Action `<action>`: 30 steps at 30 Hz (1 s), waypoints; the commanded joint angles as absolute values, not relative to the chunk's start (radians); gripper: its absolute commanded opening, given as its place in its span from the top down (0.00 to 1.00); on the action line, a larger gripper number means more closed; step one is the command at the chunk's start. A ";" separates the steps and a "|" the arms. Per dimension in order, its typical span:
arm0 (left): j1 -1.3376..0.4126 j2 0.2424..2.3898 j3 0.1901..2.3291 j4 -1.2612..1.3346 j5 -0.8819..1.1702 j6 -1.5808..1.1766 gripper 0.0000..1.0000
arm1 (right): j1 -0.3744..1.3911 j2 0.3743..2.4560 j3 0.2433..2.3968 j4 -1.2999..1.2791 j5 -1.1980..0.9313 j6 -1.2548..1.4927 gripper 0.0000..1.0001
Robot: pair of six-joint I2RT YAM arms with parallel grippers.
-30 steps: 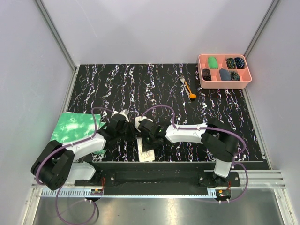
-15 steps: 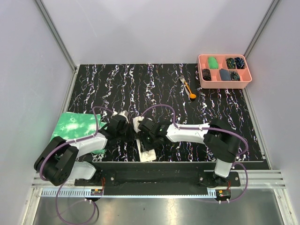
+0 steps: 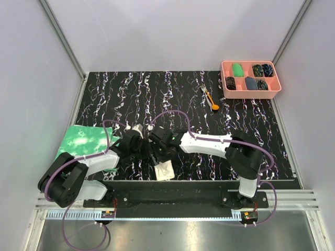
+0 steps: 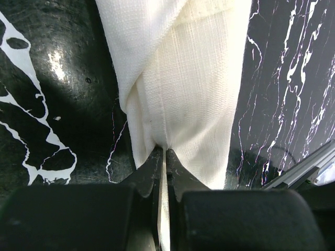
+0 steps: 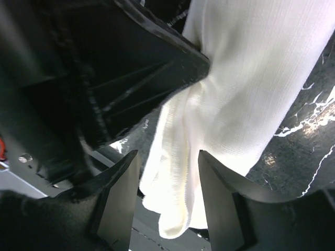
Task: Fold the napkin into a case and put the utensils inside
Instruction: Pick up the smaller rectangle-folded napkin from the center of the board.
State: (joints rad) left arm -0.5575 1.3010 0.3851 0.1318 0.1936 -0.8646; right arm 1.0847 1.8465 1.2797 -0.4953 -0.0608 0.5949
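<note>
**Left claw pinches the folded sock; right claw stands open around it**

Top view: your two arms meet at the near middle of the black, white-veined marbled table. The cream-white knitted sock is folded to a narrow strip. It lies just on their near side, its long axis running roughly near to far. The left claw and right claw crowd over its far part, and you cannot read the jaws from here. The silver-tined fork and the orange spoon lie close together on the far side, just right of centre, nearer the right arm. The pink compartment tray sits beyond them. The green-and-white mottled cloth lies at the left edge, partly under the left arm.

Left wrist view: the left claw is closed, its tips nipping a ridge of the sock. The strip runs straight away from the tips.

Right wrist view: the right claw is open. Its fingers stand either side of the sock's end and grip nothing. The left claw's black body presses close at the upper left.

The right arm looks the natural one for the utensils. Lift it clear of the left claw first.
</note>
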 commanded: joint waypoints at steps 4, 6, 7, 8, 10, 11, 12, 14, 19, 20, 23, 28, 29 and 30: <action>-0.552 1.299 0.368 0.138 0.166 -0.862 0.95 | 1.115 1.910 1.336 -0.558 -0.012 0.568 0.42; -0.552 1.302 0.367 0.141 0.169 -0.871 0.95 | 1.129 1.922 1.347 -0.564 -0.005 0.571 0.42; -0.554 1.305 0.367 0.143 0.172 -0.874 0.95 | 1.132 1.933 1.351 -0.571 -0.005 0.572 0.42; -0.552 1.308 0.368 0.144 0.173 -0.885 0.96 | 1.137 1.937 1.354 -0.575 -0.005 0.575 0.42; -0.552 1.321 0.370 0.152 0.179 -0.894 0.96 | 1.152 1.953 1.368 -0.592 0.036 0.583 0.41; -0.552 1.324 0.370 0.155 0.183 -0.903 0.96 | 1.157 1.957 1.374 -0.601 0.049 0.592 0.41; -0.552 1.330 0.368 0.158 0.187 -0.910 0.96 | 1.161 1.970 1.388 -0.610 0.061 0.595 0.40; -0.552 1.341 0.362 0.178 0.192 -0.934 0.97 | 1.184 1.980 1.405 -0.650 0.115 0.609 0.40; -0.551 1.373 0.331 0.247 0.233 -1.000 0.98 | 1.235 2.014 1.437 -0.687 0.198 0.652 0.37; -0.551 1.377 0.331 0.262 0.239 -1.012 0.99 | 1.255 2.014 1.436 -0.681 0.210 0.669 0.35; -0.548 1.394 0.307 0.322 0.258 -1.046 0.99 | 1.272 2.003 1.411 -0.629 0.215 0.693 0.33; -0.541 1.387 0.290 0.347 0.272 -1.034 1.00 | 1.270 1.908 1.284 -0.483 0.219 0.710 0.30; -0.541 1.385 0.290 0.348 0.272 -1.031 1.00 | 1.272 1.896 1.275 -0.476 0.227 0.704 0.30; -0.541 1.385 0.291 0.348 0.273 -1.031 1.00 | 1.266 1.881 1.258 -0.474 0.236 0.701 0.30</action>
State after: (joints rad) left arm -0.5365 1.3708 0.3130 0.3531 0.2699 -1.0298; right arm 1.2675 1.9369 1.3190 -0.5571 0.2379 0.6827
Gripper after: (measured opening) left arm 0.009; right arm 0.697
